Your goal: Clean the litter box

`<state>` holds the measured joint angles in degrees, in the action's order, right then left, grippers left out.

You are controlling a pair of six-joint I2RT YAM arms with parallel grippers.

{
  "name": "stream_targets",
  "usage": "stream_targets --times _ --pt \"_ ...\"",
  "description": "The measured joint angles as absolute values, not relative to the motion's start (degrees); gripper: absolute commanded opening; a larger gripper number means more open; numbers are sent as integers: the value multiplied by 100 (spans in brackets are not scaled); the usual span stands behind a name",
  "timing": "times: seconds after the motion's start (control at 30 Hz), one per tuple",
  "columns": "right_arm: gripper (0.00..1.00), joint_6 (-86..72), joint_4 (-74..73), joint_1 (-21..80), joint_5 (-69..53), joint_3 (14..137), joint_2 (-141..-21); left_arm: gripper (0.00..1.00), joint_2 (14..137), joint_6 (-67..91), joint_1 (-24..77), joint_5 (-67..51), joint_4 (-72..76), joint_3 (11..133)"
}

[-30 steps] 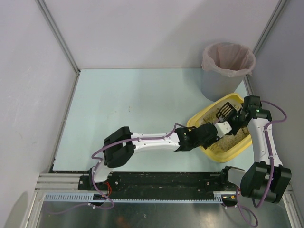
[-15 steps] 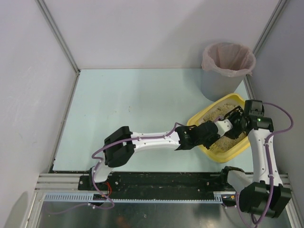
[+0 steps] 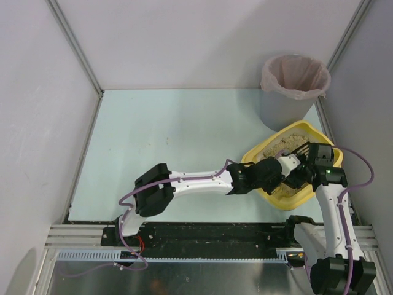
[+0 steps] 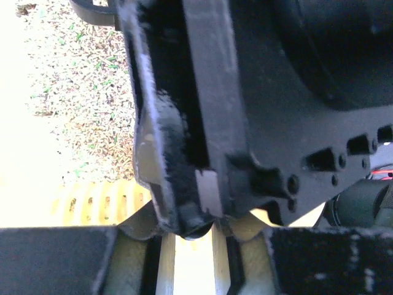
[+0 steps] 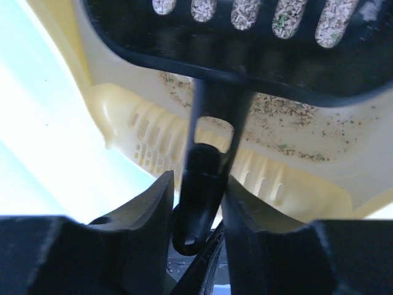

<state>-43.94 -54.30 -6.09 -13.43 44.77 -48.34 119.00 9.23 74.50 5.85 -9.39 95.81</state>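
Litter box (image 3: 305,128), yellow with beige litter (image 3: 287,143) inside, is seen at the right side of the worktop (image 3: 172,141), just beside the grey bin (image 3: 288,92). The end of a scoop's handle is clamped between the fingers of the left hand (image 4: 196,246). Inside the box, this black slotted scoop (image 5: 245,55) is held over the litter, its handle between the closing fingers of the right hand (image 5: 196,184).

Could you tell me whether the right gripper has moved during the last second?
Yes. The right gripper has pulled back toward the near edge, away from the grey bin.
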Motion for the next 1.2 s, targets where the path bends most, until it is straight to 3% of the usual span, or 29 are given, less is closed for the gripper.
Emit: stream_targets --times 0.13,0.23,0.4,0.47,0.53,0.93,1.2 --pt "11 -4624 -5325 -578 -1376 4379 -4801 12 11900 1020 7448 613 -954 9581" --pt "2 -4668 -5277 -580 -1431 4377 -4873 28 11900 1046 7432 628 -974 9581" --pt "0 -4622 -5177 -690 -1715 4368 -5028 50 11834 921 7389 576 -1004 9531" --pt "0 -4554 -5109 -794 -1815 4359 -5085 66 11695 867 7391 489 -1022 9474" --pt "0 -4460 -5059 -934 -2005 4359 -5170 75 11498 808 7408 390 -1028 9439" --pt "0 -3275 -5760 -1575 -3079 4969 -6167 97 9513 596 7413 -255 -794 8348" --pt "0 -2252 -6923 -1656 -3546 5371 -6890 99 7885 270 7214 -753 -1321 7157"
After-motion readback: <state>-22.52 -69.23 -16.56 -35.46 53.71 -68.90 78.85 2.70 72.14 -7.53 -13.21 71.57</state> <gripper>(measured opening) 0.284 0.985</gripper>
